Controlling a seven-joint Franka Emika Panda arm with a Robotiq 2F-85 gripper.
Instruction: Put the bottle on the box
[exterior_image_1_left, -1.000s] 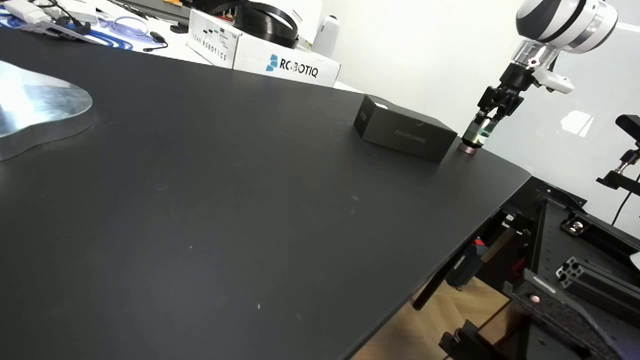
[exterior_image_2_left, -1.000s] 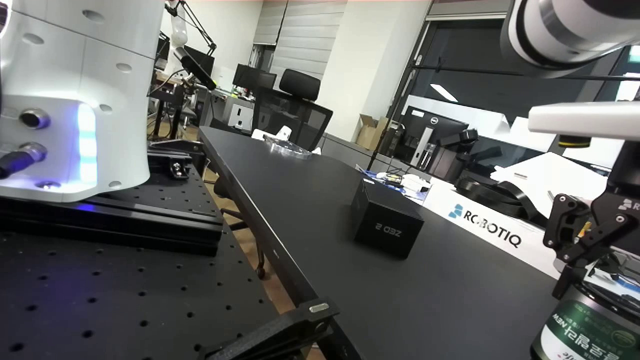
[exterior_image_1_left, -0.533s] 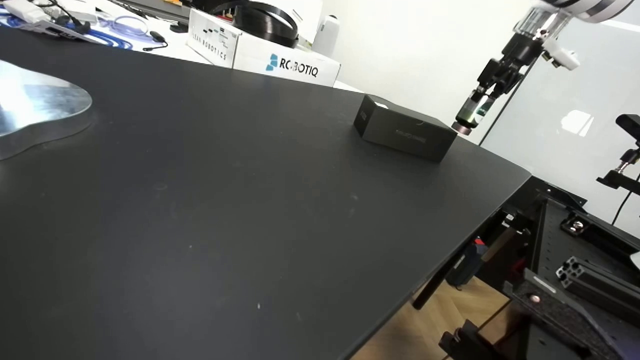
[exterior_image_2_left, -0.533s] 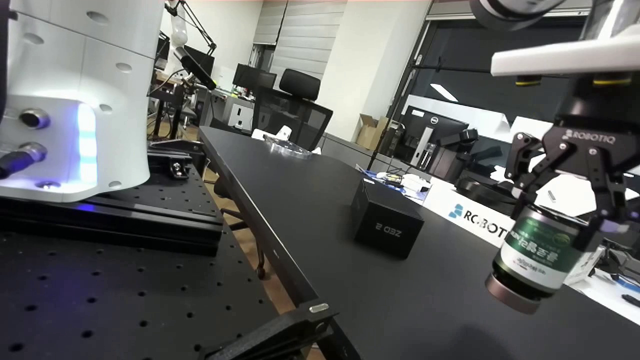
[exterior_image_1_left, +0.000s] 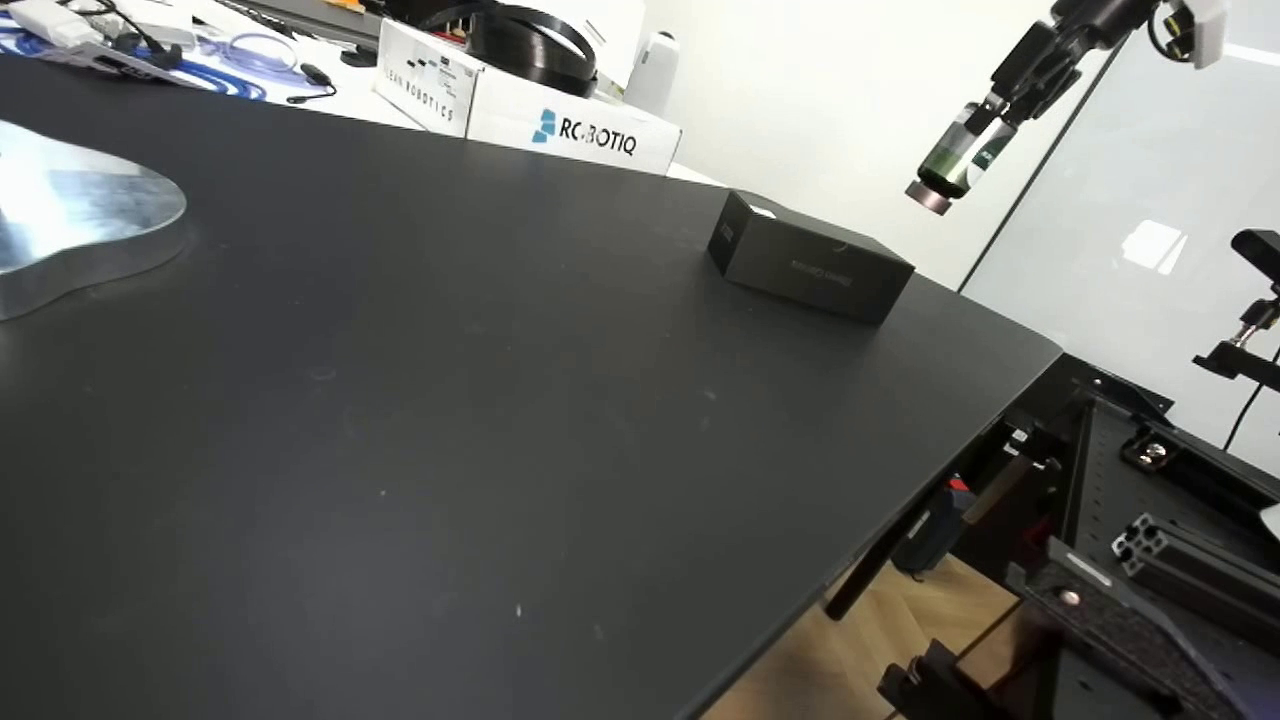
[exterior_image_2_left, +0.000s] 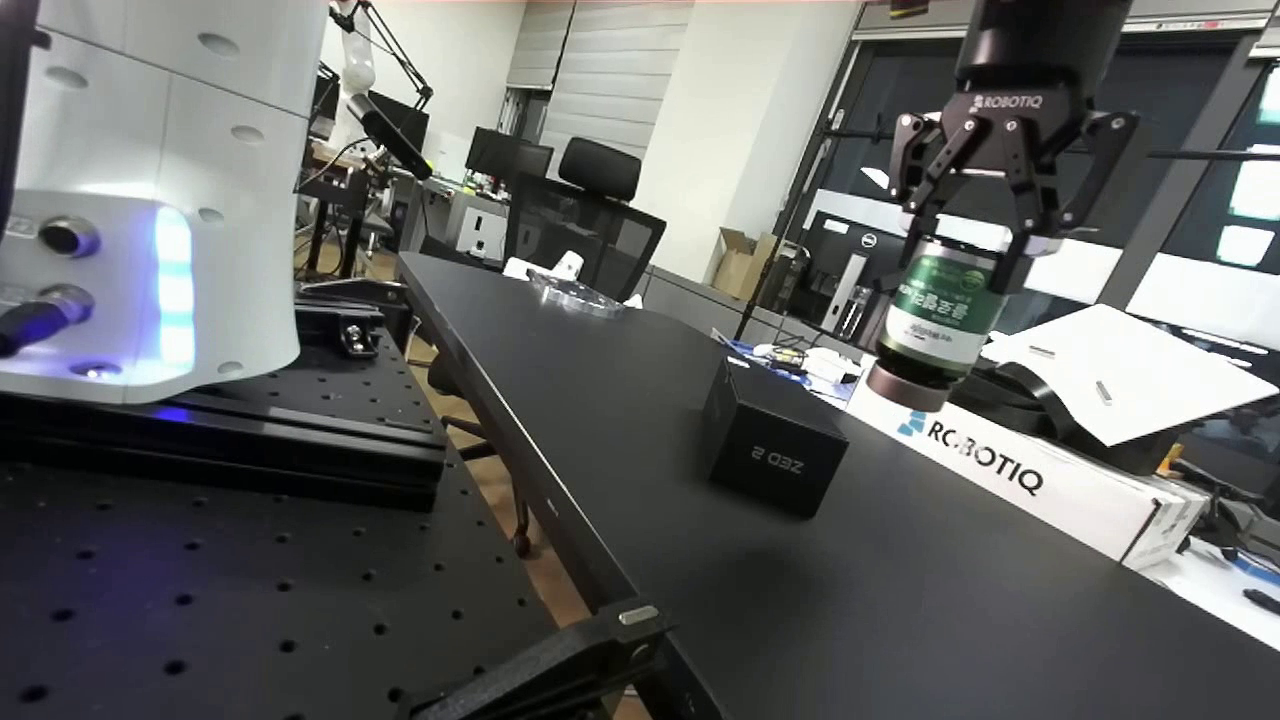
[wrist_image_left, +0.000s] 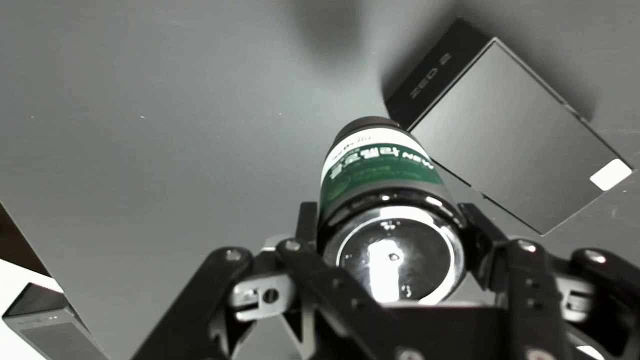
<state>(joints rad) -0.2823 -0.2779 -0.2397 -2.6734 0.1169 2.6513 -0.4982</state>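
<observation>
A dull black table (exterior_image_1_left: 450, 420) was marked by a few pale specks (exterior_image_1_left: 518, 610) on its surface. On it a black box (exterior_image_2_left: 772, 440) was set flat, with a small white label (wrist_image_left: 611, 174) stuck on its top and pale lettering (wrist_image_left: 431, 75) printed on its side. Well apart from the box, a shiny slab (exterior_image_1_left: 95, 205) with a rounded outline was supported by the table. A blurred shadow (wrist_image_left: 327, 35) was cast near the box.

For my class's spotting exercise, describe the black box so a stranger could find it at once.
Start with the large black table. On it, lower than the gripped bottle, sits the black box. Unlike the white ROBOTIQ box beyond the table's edge, it bears ZED 2 lettering on one end and a white corner patch.
</observation>
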